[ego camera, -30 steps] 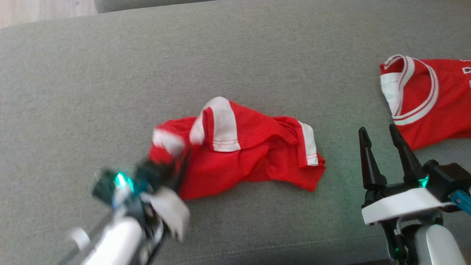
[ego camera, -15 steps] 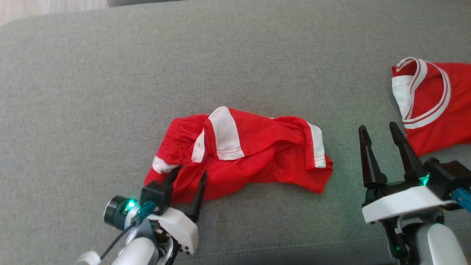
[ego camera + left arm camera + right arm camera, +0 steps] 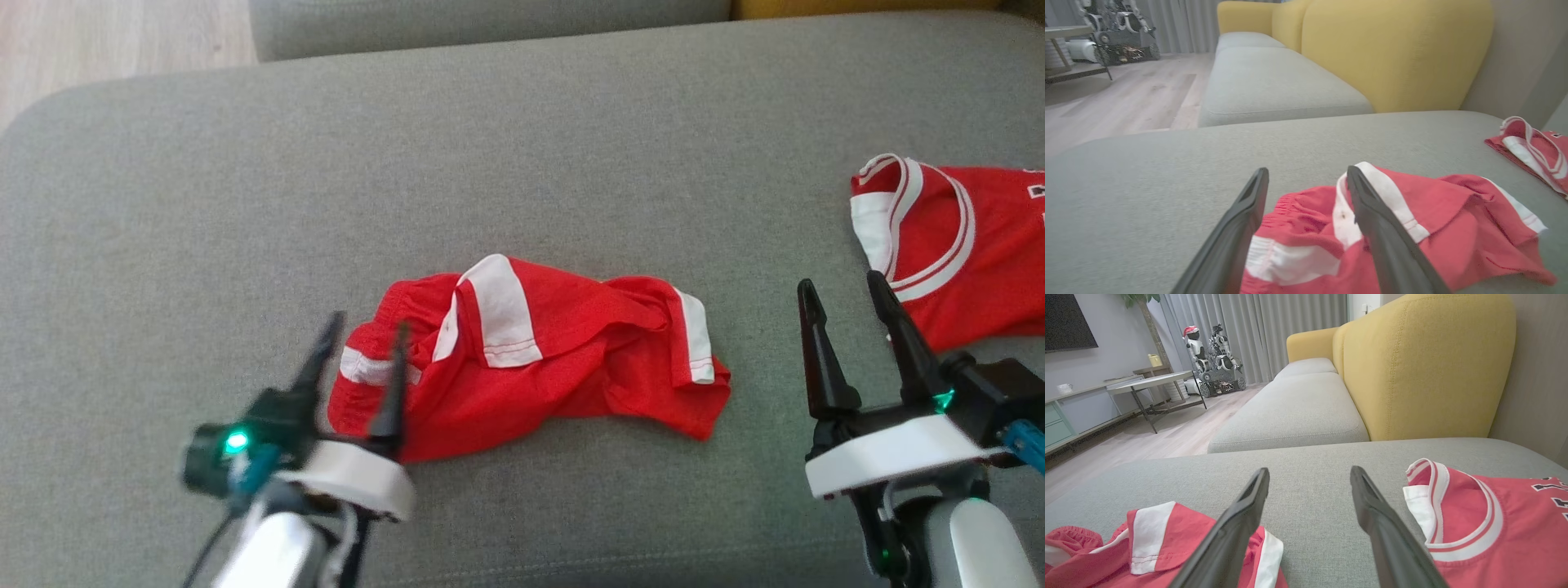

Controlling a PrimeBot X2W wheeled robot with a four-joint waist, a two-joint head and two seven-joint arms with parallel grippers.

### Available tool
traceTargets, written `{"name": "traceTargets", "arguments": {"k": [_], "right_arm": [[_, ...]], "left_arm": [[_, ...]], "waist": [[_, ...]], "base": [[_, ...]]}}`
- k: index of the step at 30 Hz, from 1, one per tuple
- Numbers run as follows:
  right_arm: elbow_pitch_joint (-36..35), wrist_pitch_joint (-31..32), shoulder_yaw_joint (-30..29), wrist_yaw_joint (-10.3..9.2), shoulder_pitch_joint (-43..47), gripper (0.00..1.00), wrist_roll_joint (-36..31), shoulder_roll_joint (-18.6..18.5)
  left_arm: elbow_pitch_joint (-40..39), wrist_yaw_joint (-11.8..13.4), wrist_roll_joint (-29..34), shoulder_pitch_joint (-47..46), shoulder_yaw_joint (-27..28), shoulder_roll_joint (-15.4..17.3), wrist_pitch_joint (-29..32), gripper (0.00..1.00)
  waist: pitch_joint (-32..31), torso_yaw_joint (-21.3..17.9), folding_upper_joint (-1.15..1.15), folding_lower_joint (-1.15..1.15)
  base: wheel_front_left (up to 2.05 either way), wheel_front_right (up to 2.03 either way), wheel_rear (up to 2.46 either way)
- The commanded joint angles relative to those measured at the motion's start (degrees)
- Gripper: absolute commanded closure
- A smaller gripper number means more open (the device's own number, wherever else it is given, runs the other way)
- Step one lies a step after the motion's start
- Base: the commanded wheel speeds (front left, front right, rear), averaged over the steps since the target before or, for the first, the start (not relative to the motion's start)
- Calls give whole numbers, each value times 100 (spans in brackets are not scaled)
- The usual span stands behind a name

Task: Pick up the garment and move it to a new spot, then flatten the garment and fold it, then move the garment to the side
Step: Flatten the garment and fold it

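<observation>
Shorts (image 3: 555,367) lie crumpled in the middle of the sofa (image 3: 522,147) in your head view, with one leg folded over. Your left gripper (image 3: 369,322) holds its fingers spread over the shorts' left end and pinches nothing. Your right gripper (image 3: 841,282) hangs just as wide, apart from the shorts and near a jersey (image 3: 955,245). I judge you are between placing and flattening. Next, each gripper needs a corner so you can pull the cloth flat.

In the left wrist view, the shorts (image 3: 1433,216) sit between and beyond the spread fingers (image 3: 1237,228); I cannot tell whether they touch the cloth.

In the right wrist view, parted fingers (image 3: 1388,539) frame bare sofa, with the shorts (image 3: 1151,539) on one side and the jersey (image 3: 1494,522) on the other.

Count: one pair of shorts, one jersey, two grippers.
</observation>
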Motion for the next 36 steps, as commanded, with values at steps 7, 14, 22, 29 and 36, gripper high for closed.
{"name": "traceTargets", "arguments": {"k": [7, 14, 22, 29, 36], "right_arm": [[-258, 55, 97, -5, 107, 0, -82, -102], [-309, 119, 100, -5, 263, 0, -103, -105], [-352, 154, 103, -5, 321, 0, -78, -100], [-374, 155, 102, -5, 320, 0, -58, -93], [-374, 162, 85, -5, 307, 0, -69, -91]], "left_arm": [[-450, 402, -191, 181, 860, 525, -17, 0], [-886, 481, -401, 620, 1132, 806, 112, 0], [-1178, 473, -482, 858, 1066, 879, 300, 0], [-1137, 418, -525, 813, 1050, 900, 272, 0], [-1100, 396, -581, 766, 1027, 862, 244, 0]], "waist": [[-233, 12, 0, 0], [-395, 19, 0, 0], [-450, 9, 0, 0], [-415, 5, 0, 0], [-388, 24, 0, 0]], "base": [[0, 0, 0], [0, 0, 0], [0, 0, 0], [0, 0, 0], [0, 0, 0]]}}
